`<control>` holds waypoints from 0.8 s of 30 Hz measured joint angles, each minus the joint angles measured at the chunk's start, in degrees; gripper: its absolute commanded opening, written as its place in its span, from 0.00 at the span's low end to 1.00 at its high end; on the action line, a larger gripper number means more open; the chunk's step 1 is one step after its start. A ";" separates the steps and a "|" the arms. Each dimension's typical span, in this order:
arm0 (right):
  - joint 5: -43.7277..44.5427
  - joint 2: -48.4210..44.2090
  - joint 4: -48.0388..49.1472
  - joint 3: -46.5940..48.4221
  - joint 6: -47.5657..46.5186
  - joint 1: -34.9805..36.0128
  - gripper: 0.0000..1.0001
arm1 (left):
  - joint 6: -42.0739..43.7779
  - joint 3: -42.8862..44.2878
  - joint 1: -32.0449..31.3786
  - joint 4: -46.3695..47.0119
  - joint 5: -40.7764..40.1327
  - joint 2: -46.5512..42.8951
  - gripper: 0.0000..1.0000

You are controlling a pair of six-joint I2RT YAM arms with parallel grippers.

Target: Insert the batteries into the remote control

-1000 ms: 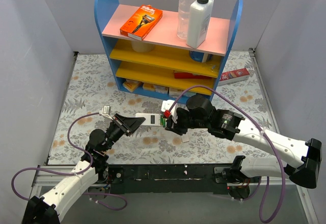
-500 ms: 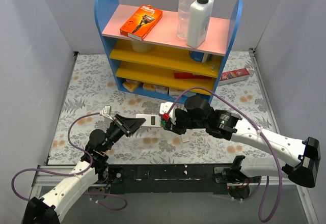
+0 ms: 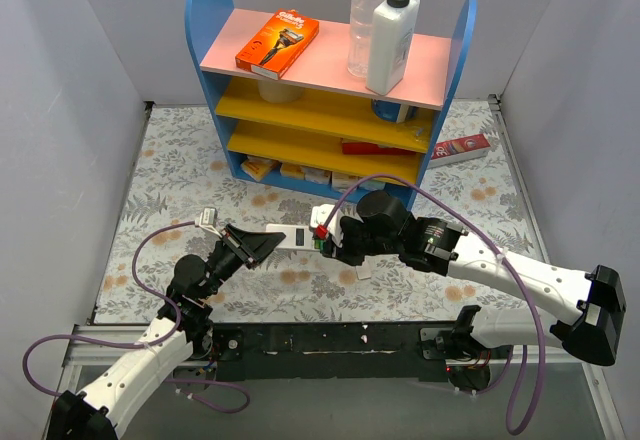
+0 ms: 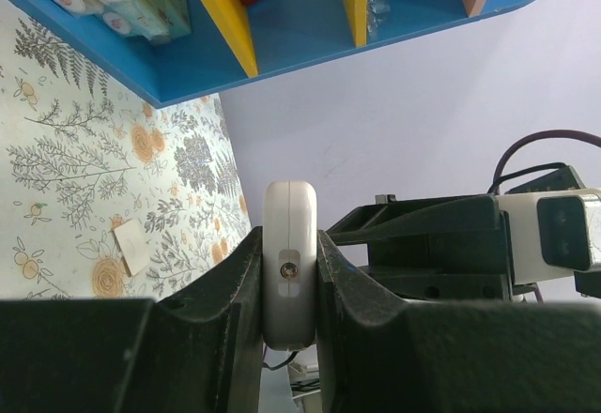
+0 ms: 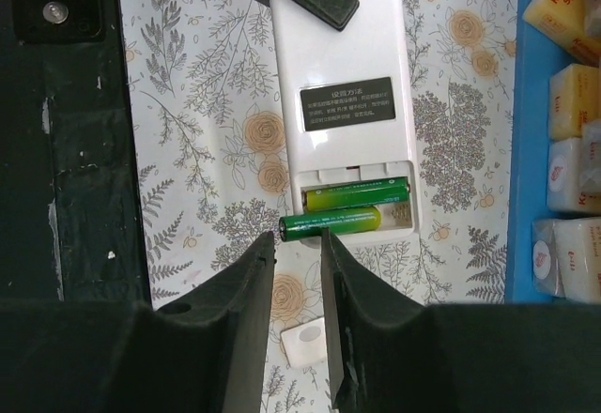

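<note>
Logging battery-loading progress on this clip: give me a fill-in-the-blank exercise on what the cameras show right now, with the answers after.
1. The remote control is clamped in the jaws of the ___ arm.
2. Its open compartment shows ___ green batteries.
3. The right gripper has ___ between its jaws.
4. The shelf unit at the back has side panels coloured ___.

Missing words: left; two; nothing; blue.
</note>
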 measured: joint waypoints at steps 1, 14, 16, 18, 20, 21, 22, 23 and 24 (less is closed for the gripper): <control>0.17 0.00 0.17 -0.02 0.00 -0.02 0.32 | 0.00 0.00 0.00 0.00 0.00 -0.07 0.00; 4.11 0.63 1.51 -0.87 0.24 0.02 0.29 | 0.04 0.00 0.00 -1.33 0.00 -1.18 0.00; 4.55 0.63 1.99 -0.94 0.42 0.04 0.28 | 0.04 0.00 0.00 -1.51 -0.04 -1.33 0.00; 4.68 0.63 2.34 -1.05 0.59 0.09 0.28 | 0.02 0.00 0.02 -1.55 -0.04 -1.33 0.00; 4.76 0.63 2.38 -1.14 0.70 0.09 0.28 | 0.04 -0.02 0.02 -1.70 -0.04 -1.33 0.00; 4.83 0.66 2.40 -1.14 0.81 0.09 0.29 | 0.02 0.00 0.02 -1.84 -0.04 -1.33 0.00; 4.85 0.68 2.38 -1.14 0.85 0.09 0.30 | 0.02 -0.02 0.00 -1.90 -0.04 -1.36 0.00; 4.87 0.70 2.38 -1.14 0.96 0.09 0.31 | 0.02 0.00 0.00 -1.95 -0.04 -1.38 0.00; 4.87 0.72 2.38 -1.14 1.01 0.09 0.32 | 0.02 0.00 0.00 -1.97 -0.04 -1.44 0.00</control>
